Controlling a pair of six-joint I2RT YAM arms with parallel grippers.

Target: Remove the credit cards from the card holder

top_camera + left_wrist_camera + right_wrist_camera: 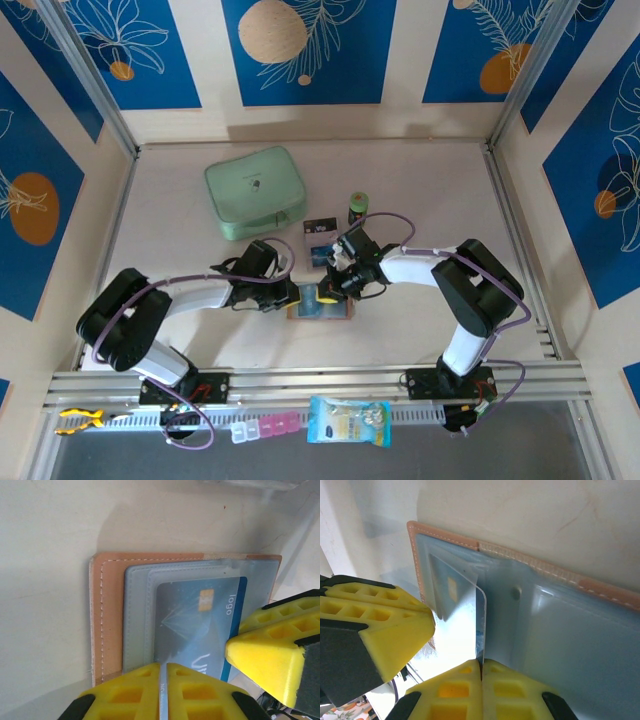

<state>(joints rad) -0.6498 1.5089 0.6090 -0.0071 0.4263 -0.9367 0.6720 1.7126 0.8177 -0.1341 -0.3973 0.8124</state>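
So the card holder (335, 313) is lying open flat on the table (430, 200), about the middle of it, right between the two arms. In the left wrist view you get the tan stitched border (107, 620) along its outer edge, with the grey plastic leaf (137, 610) layered on top. The light blue card (200, 625) sits in that leaf, chip and print facing up.

The left gripper (162, 672) is slightly open, pads just apart at a thin sheet edge at the near side of that leaf. The right gripper (480, 667) is clamped on an edge that stands up on end (480, 625), with the card's chip (451, 592) showing on the face beside it. I honestly can't tell if that pinch has the card itself or just the plastic. The left gripper's yellow finger (415, 625) is pressed right up against that raised sheet, so the two tools are very tight together.

As for room, there's bare table off the holder's stitched edge and toward the near rail. On the far side it's more crowded, with a small dark box-like thing (320, 228) and a green-capped bottle (358, 208) near, and the mint-green zip case (255, 192) further back.
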